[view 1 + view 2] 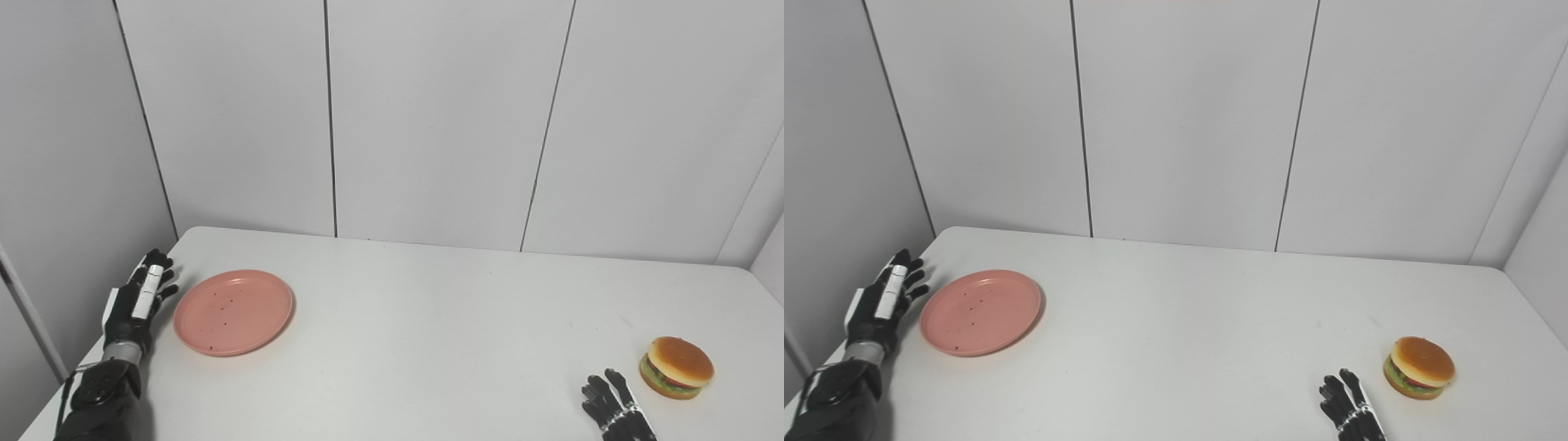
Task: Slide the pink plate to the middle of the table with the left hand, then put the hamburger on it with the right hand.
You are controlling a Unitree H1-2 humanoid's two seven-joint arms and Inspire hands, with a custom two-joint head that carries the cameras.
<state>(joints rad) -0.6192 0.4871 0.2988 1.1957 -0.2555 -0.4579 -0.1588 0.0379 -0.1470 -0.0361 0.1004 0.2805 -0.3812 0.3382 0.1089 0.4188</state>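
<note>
The pink plate (233,311) lies flat near the table's left edge, with a few dark specks on it. My left hand (138,299) stands just left of the plate, fingers stretched out and apart, holding nothing; a narrow gap separates it from the rim. The hamburger (676,367) sits upright near the front right of the table. My right hand (614,407) rests at the bottom edge, a little left of the hamburger, fingers spread and open, partly cut off by the picture's edge.
The white table (441,318) ends at grey wall panels behind and on the left. Its left edge runs close beside my left hand. Bare tabletop stretches between the plate and the hamburger.
</note>
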